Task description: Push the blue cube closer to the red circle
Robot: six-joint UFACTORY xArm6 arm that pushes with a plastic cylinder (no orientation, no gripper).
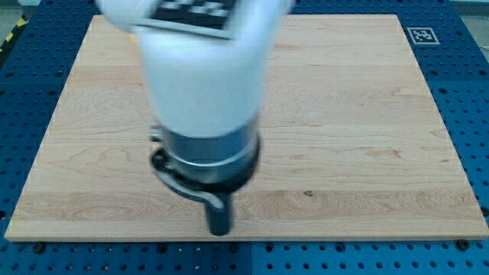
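While arm (202,84) fills view, my tip (219,231) rests near board (367,114) bottom edge; no blocks visible.

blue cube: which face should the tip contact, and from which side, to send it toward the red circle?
Cannot say from this frame. No blue cube or red circle shows on the wooden board; the arm may hide them. My tip sits near the view's bottom edge with no block beside it. As a rule, I would contact the cube's face opposite the circle, at its centre, once both show.
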